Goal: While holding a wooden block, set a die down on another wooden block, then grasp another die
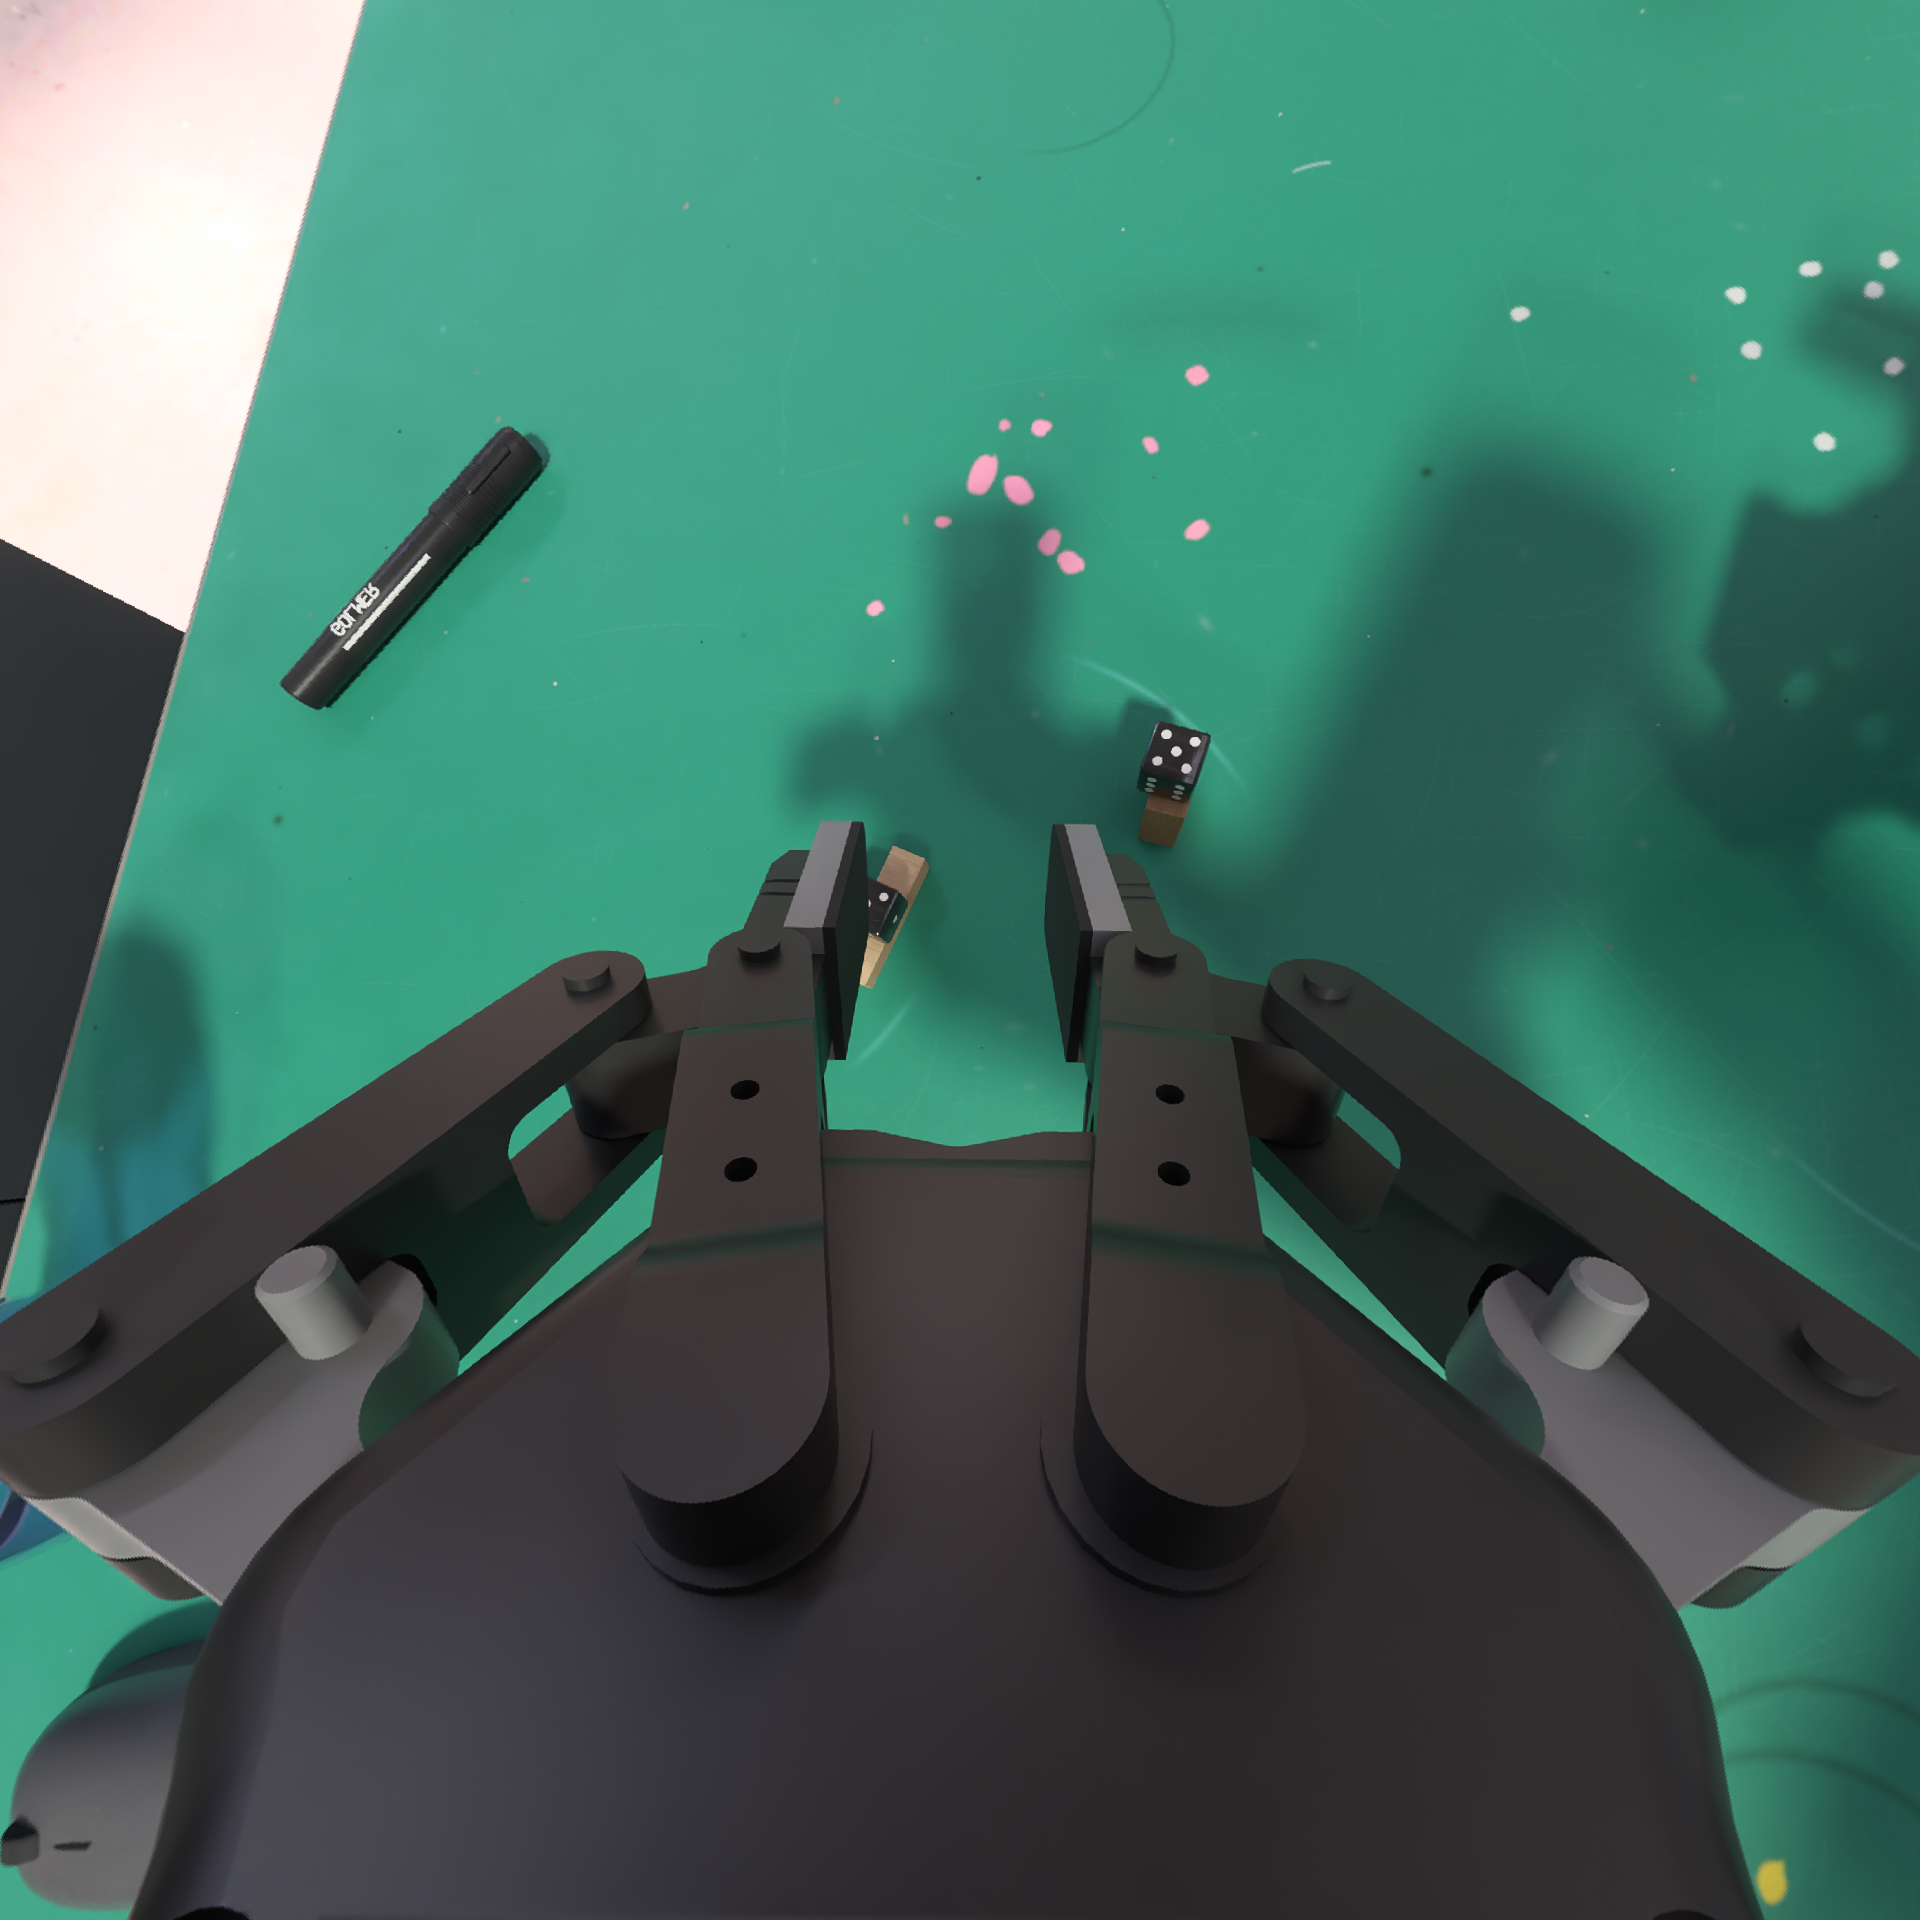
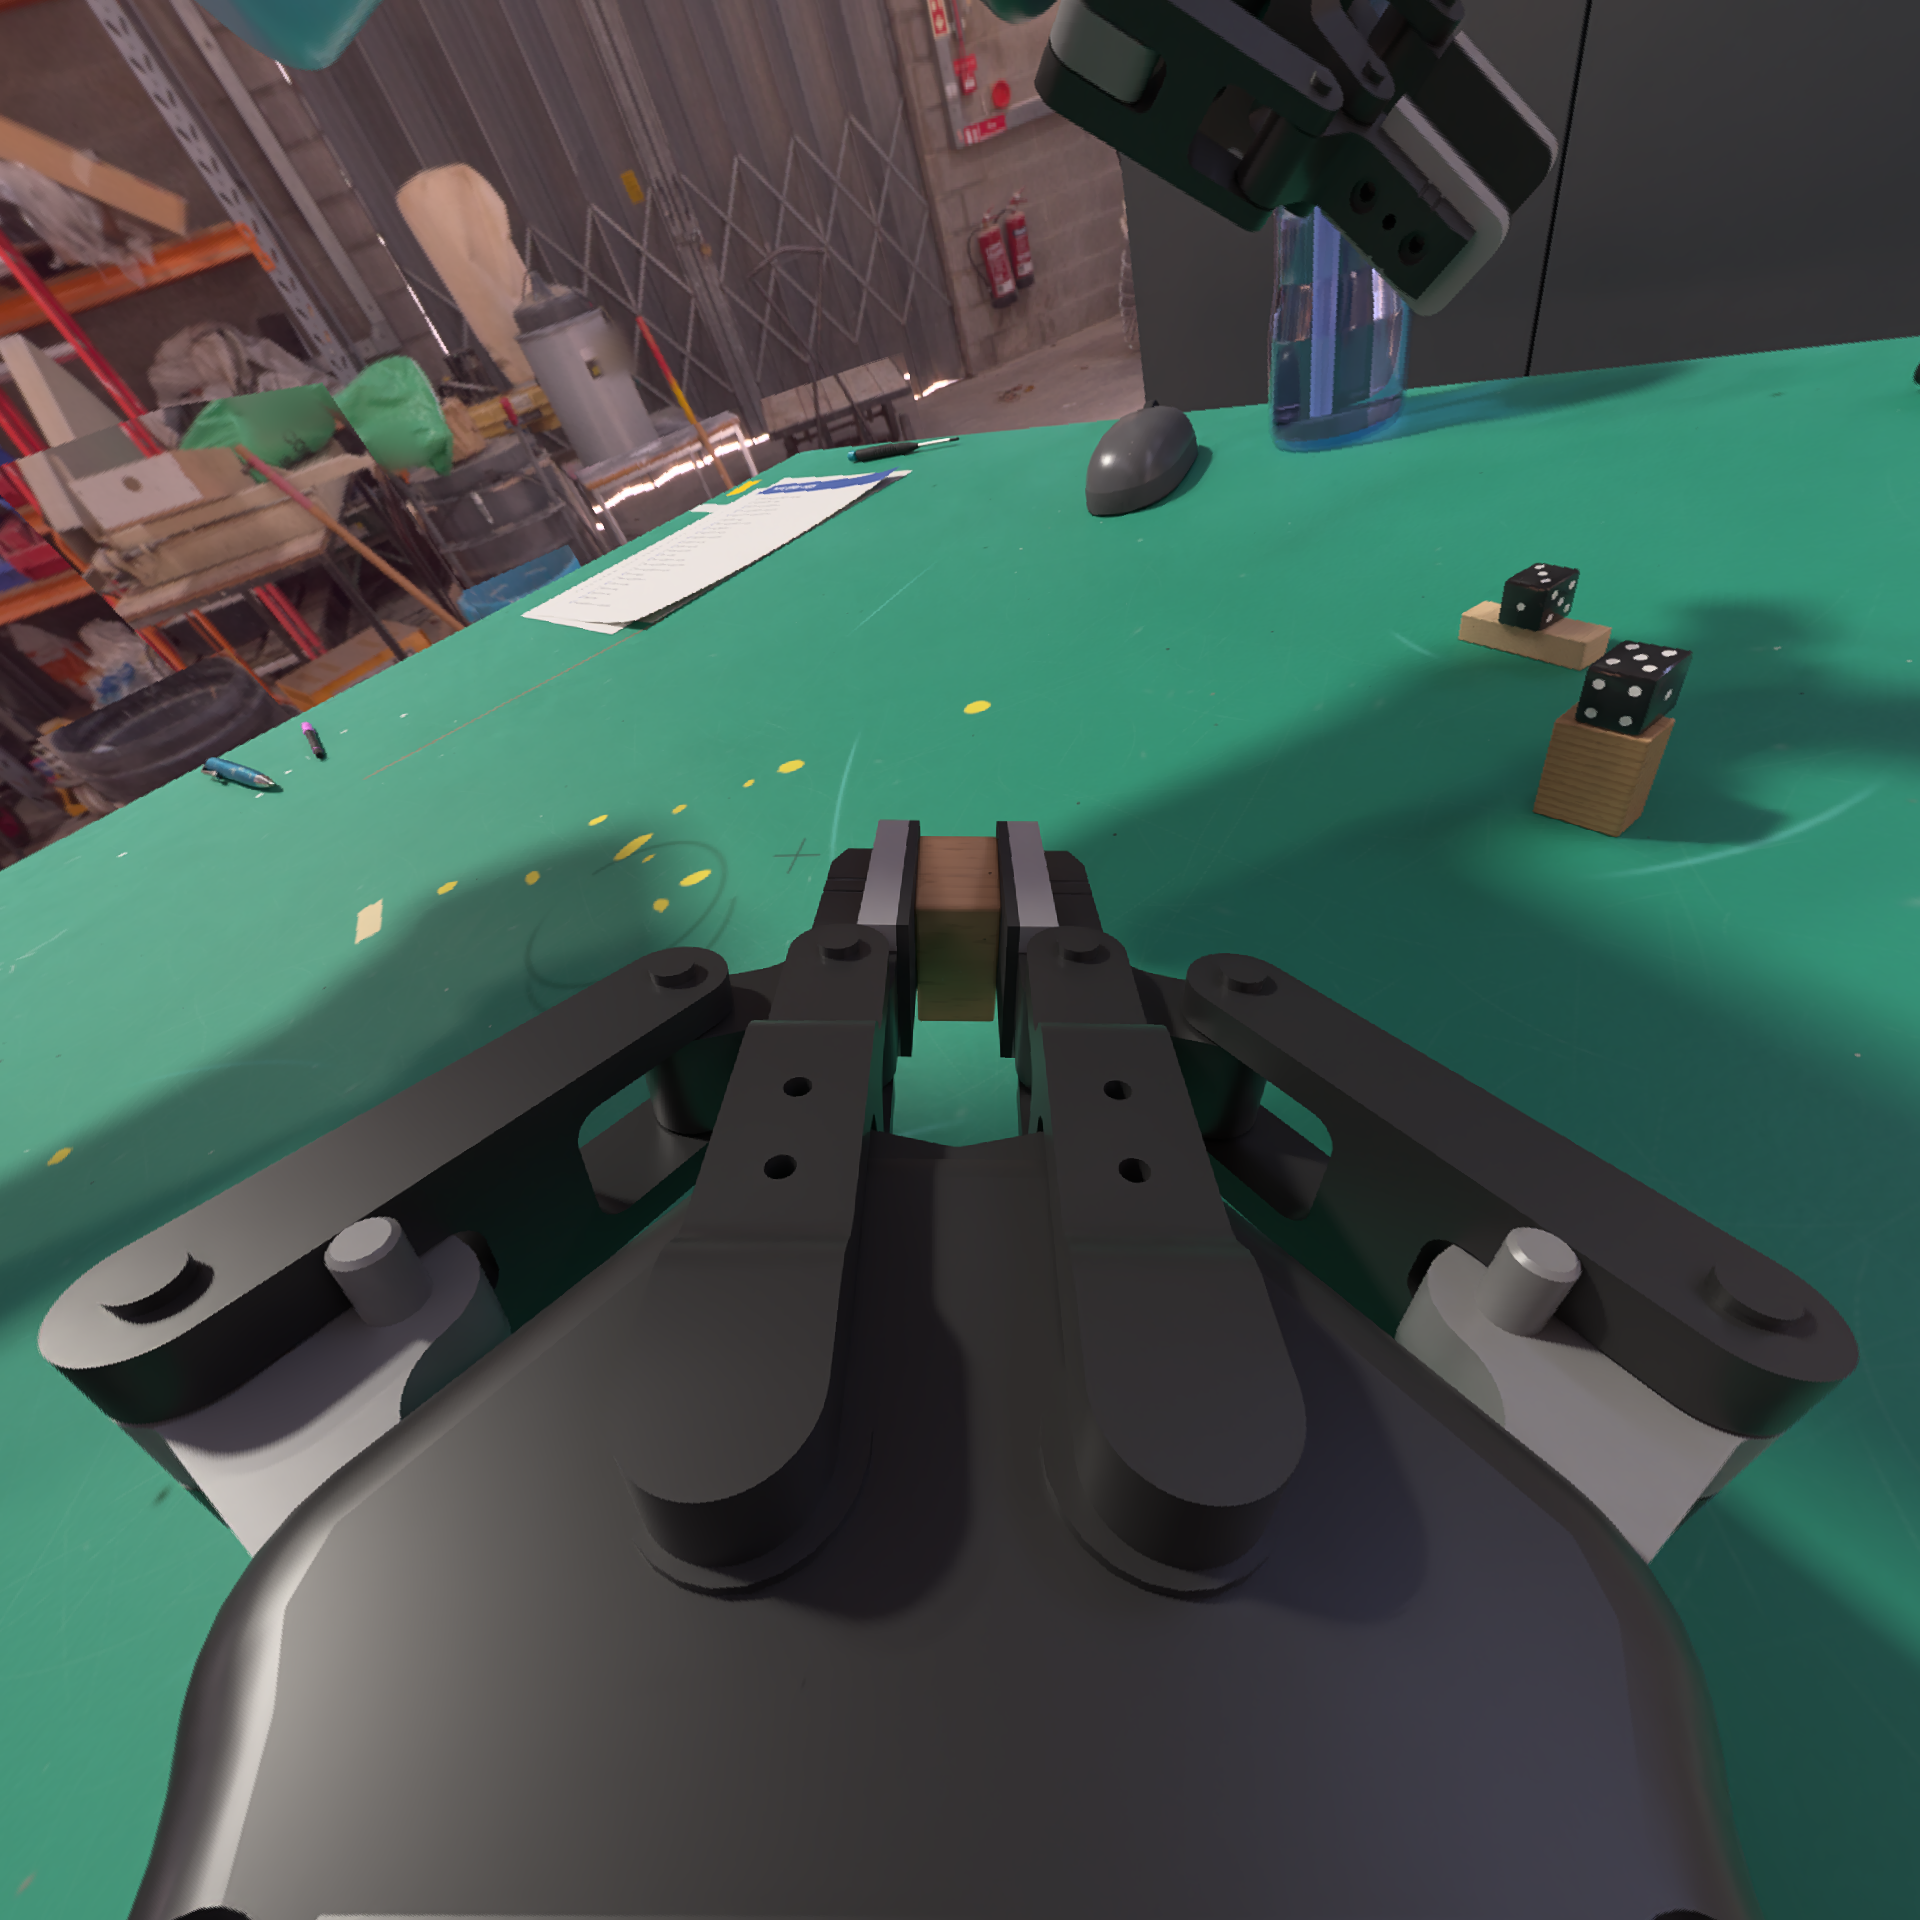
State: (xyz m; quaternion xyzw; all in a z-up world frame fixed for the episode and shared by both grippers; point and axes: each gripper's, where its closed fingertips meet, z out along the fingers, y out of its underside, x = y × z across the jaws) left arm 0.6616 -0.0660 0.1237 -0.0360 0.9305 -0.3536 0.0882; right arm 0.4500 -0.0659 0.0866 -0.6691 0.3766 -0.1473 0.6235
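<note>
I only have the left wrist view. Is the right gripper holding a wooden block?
Observer: Yes. The right gripper is shut on a wooden block, with one pad on each side of it.
Operator: The second die is half hidden here. What is it on?
Observer: It rests on top of a pale flat block that lies on the green table, just behind the upright block that carries the other die.

Black white-dotted die (image 2: pixel 1631 686), green table (image 2: pixel 1143 665)
</note>
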